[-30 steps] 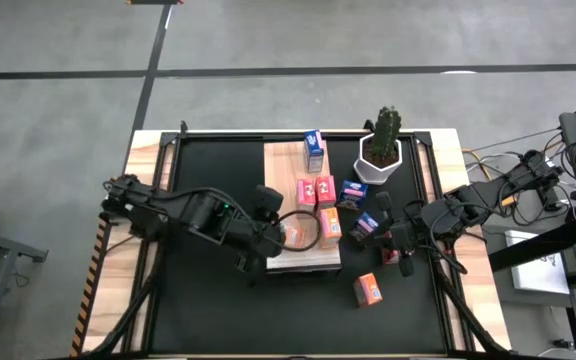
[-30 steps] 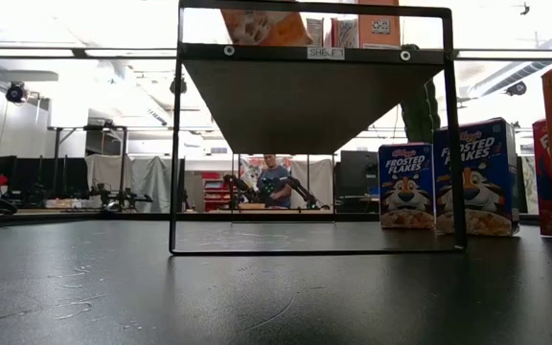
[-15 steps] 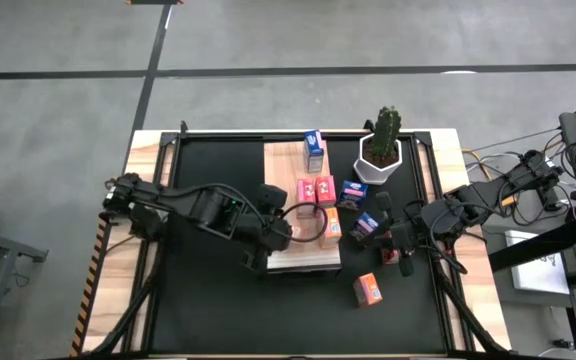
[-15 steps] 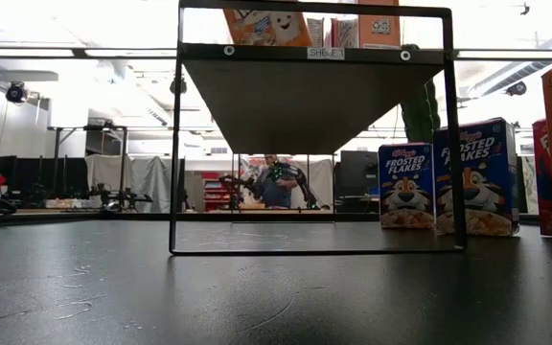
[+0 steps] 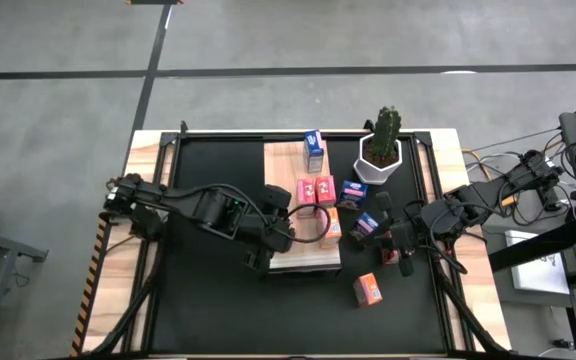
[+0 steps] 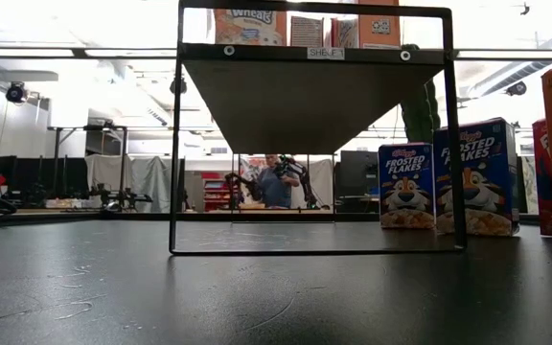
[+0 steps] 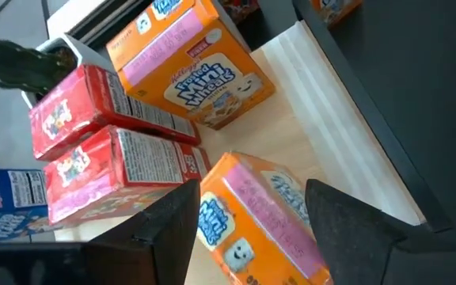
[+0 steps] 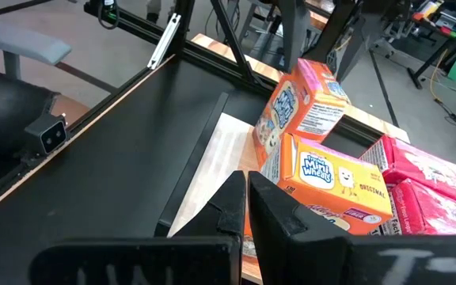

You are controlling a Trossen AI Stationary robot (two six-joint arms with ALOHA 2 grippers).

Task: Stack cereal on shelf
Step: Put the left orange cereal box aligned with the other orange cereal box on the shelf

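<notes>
Since a moment ago the orange cardboard cereal box has swung upright on the long light wood shelf, at its near end. Left claw straddles it, fingers spread and seemingly slack. Right claw waits closed, empty, over the black surface, right of the shelf.

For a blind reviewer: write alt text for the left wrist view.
The left gripper, fingers apart, straddles an orange cereal box on the light wood shelf. Beyond stand a second orange box and two red boxes, side by side.
</notes>
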